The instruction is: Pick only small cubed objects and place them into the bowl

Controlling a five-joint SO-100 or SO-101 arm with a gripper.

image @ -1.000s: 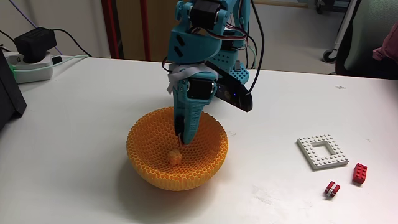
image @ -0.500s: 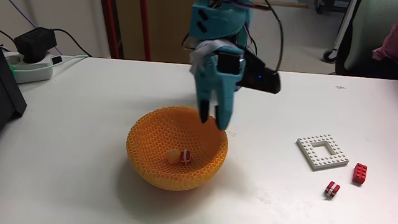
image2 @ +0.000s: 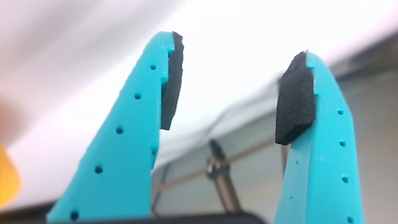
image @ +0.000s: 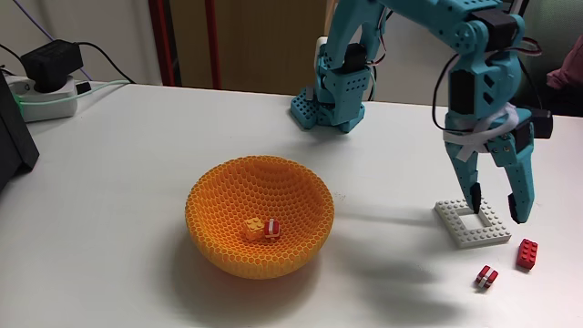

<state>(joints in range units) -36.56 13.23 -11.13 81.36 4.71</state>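
Orange honeycomb bowl on the table holds two small cubes — one yellow-orange, one red-and-white. The pincer hangs spread and empty above the white frame plate; another striped cube lies nearby.

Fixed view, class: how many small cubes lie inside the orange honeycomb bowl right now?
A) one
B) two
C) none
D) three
B: inside the orange honeycomb bowl lie a yellow-orange cube and a red-and-white striped cube side by side, while the other red-and-white striped cube is on the table near the red brick.
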